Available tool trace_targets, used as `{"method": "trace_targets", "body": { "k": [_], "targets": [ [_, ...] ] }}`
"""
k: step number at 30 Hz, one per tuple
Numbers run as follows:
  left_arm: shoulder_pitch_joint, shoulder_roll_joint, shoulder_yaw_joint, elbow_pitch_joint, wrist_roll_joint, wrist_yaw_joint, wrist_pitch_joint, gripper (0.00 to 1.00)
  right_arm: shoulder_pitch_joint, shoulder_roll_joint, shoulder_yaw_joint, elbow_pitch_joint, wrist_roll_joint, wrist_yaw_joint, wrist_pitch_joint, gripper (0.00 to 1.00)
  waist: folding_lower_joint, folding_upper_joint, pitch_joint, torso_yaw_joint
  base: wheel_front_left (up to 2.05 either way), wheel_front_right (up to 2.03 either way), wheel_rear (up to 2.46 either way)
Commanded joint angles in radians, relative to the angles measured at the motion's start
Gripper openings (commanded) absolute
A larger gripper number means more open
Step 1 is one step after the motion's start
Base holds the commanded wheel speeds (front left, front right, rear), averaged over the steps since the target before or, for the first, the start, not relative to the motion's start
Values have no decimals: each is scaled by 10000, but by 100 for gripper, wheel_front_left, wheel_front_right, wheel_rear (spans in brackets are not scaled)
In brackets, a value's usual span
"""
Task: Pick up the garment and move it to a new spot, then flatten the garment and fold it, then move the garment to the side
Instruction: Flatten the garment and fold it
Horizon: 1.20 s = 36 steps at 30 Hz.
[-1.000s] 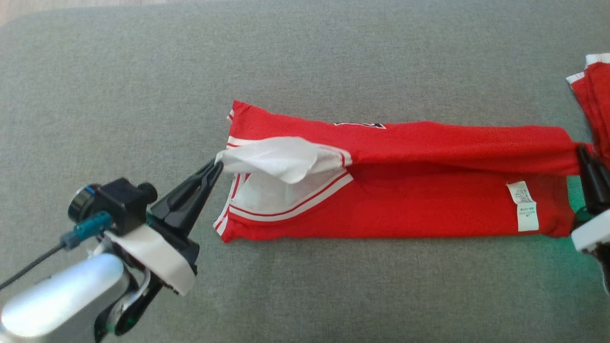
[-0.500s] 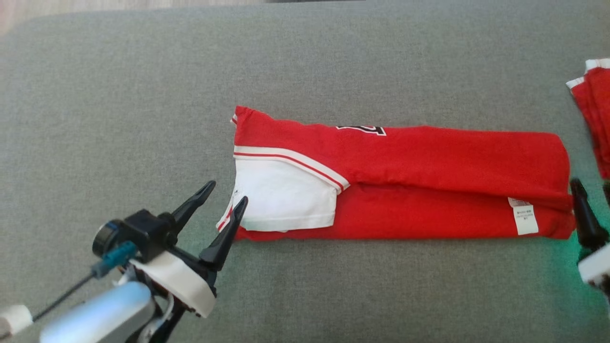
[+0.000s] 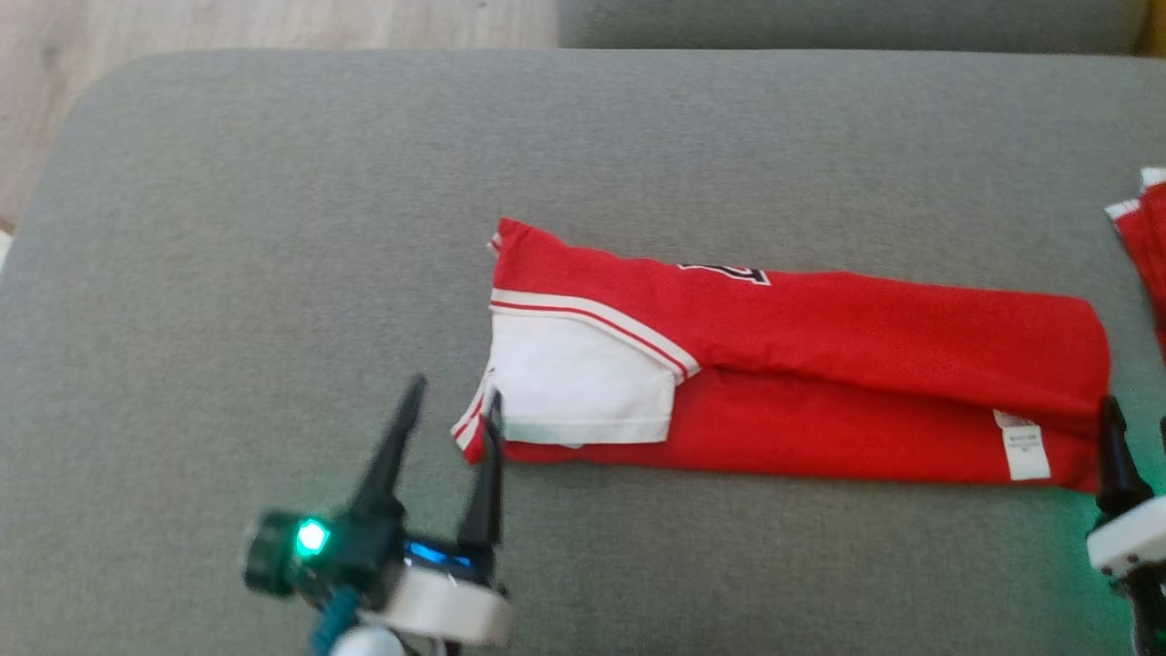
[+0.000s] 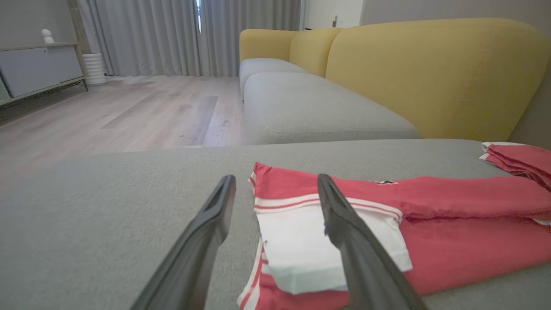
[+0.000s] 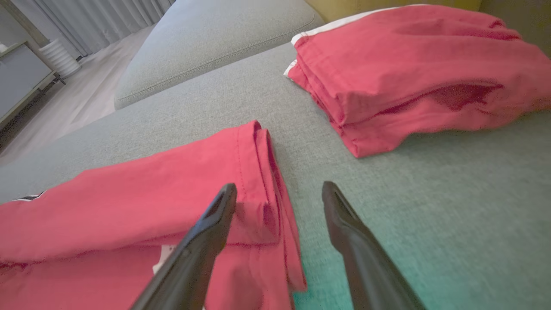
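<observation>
While the folded red-and-white fabric jersey (image 3: 820, 364) lies on the grey upholstered cushion (image 3: 273, 228), the left gripper (image 3: 455, 389) gapes empty at its sleeve end, the right gripper (image 5: 279, 186) likewise at its hem.

The label (image 3: 1027, 448) on the garment (image 3: 865, 328) is unreadable.

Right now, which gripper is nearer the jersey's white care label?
Right. The right gripper sits beside the care label; the left gripper is far off by the white sleeve.
</observation>
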Motion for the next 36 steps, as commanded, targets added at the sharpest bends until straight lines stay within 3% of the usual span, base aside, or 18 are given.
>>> {"method": "trace_targets", "body": {
  "k": [1,5,10,11,13,19,28,33,36],
  "targets": [
    [-36,-58,547,-208,362,-20,-93,100,-418,-125,-41,-38,-293,-9,66,100,1,0,-58,145,0,0,0],
    [625,-864,1205,-57,1315,-232,-94,100,-770,247,-574,998,-1116,-9,476,100,1,0,-118,412,0,0,0],
    [1156,-1436,1909,72,2164,-585,-94,100,-760,805,-946,1683,-1430,-9,1084,100,1,0,-180,609,0,0,0],
    [1246,-1518,2039,86,2276,-665,-94,100,-719,890,-916,1676,-1431,-9,1181,82,1,0,-190,619,0,0,0],
    [1390,-1654,2272,117,2503,-823,-94,100,-647,1035,-821,1525,-1346,-9,1277,0,1,0,-200,613,0,0,0],
    [1697,-1994,2880,258,2963,-1321,-94,100,-498,847,-896,878,-1363,-9,915,0,1,0,-261,450,0,0,0],
    [1899,-2371,3354,660,3381,-2023,-95,100,-765,-584,-1675,-893,-1101,-9,1351,0,1,0,-366,136,0,0,0],
    [1999,-2537,3525,797,3512,-2263,-95,100,-960,-365,-1381,-2708,-862,-9,1936,0,1,0,-452,104,0,0,0],
    [2025,-2710,3617,941,3641,-2511,-95,100,-1065,218,-410,-4312,-816,-9,2426,0,1,0,-515,221,0,0,0]
  ]
}}
